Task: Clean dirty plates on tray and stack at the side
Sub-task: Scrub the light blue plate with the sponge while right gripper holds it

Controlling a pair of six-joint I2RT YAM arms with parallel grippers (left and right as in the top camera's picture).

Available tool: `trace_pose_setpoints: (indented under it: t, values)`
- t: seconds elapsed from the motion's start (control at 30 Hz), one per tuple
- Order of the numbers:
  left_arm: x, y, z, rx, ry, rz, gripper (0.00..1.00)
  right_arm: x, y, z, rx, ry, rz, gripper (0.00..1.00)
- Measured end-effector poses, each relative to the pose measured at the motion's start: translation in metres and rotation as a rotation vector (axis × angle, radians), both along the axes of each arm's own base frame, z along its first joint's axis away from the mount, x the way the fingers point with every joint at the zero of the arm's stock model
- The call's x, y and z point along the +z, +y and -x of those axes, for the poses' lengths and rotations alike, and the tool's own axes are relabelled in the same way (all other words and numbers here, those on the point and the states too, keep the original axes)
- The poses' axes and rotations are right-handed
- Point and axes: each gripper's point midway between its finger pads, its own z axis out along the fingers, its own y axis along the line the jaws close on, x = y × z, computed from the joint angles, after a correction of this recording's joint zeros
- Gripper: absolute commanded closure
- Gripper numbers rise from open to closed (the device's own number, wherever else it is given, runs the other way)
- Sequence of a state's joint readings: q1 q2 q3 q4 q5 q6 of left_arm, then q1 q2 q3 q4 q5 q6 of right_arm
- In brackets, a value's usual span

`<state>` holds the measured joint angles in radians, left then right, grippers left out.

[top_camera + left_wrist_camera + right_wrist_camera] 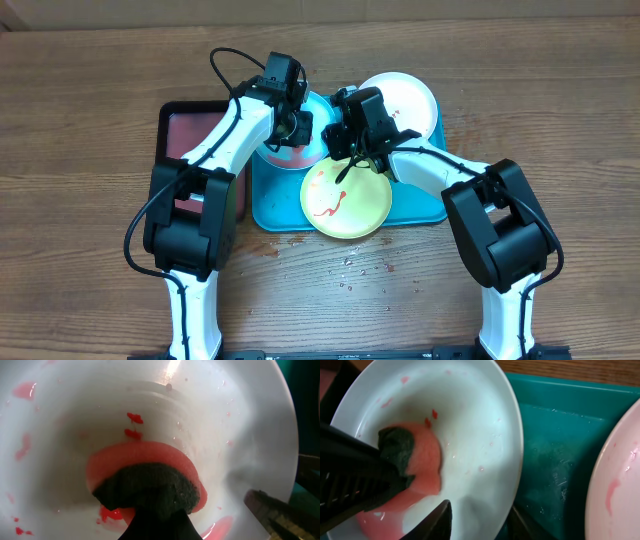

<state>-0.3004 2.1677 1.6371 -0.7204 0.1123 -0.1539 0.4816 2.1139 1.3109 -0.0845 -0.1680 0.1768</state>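
Observation:
A light blue plate [318, 103] lies at the back left of the turquoise tray [420, 205], smeared and spotted with red. My left gripper [297, 125] is shut on a pink sponge [145, 460] with a dark scouring side and presses it onto the plate [75, 425]. My right gripper [480, 522] is open and straddles the plate's rim [480, 425], one finger over the inside and one outside. A lime green plate [345, 200] with red streaks sits at the tray's front. The white plate [405, 100] is at the back right.
A black tray [190, 130] with reddish liquid stands against the turquoise tray's left side. Small red drops [350, 265] mark the wooden table in front of it. The white plate's edge [615, 470] is close on the right of my right gripper.

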Motion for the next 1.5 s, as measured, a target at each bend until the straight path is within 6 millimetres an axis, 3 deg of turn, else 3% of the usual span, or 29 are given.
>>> trace_pose_setpoints:
  t: [0.1, 0.17, 0.33, 0.6, 0.97, 1.27, 1.5]
  values:
    - [0.0, 0.0, 0.0, 0.0, 0.002, 0.0, 0.96, -0.006, -0.002, -0.001, -0.018, 0.012, 0.005, 0.81]
    - [0.0, 0.0, 0.001, 0.005, 0.007, 0.001, 0.96, -0.011, -0.004, -0.003, -0.054, 0.025, 0.0, 0.96]
    - [-0.001, -0.001, 0.005, 0.025, 0.026, 0.014, 0.96, -0.004, -0.008, -0.014, -0.133, 0.017, -0.027, 0.96]
    - [-0.001, 0.001, 0.004, 0.086, 0.036, 0.017, 0.96, -0.005, -0.009, -0.014, -0.214, 0.059, -0.068, 0.96]
    - [-0.008, 0.03, 0.025, 0.114, 0.096, -0.167, 0.96, -0.01, -0.006, -0.01, -0.251, 0.103, -0.091, 0.96]
    - [-0.005, 0.038, 0.004, 0.132, 0.003, -0.216, 0.96, -0.01, -0.006, -0.01, -0.262, 0.111, -0.092, 0.96]
    - [-0.004, 0.03, -0.012, 0.135, -0.055, -0.165, 0.96, -0.01, -0.007, -0.01, -0.264, 0.113, -0.092, 0.96]
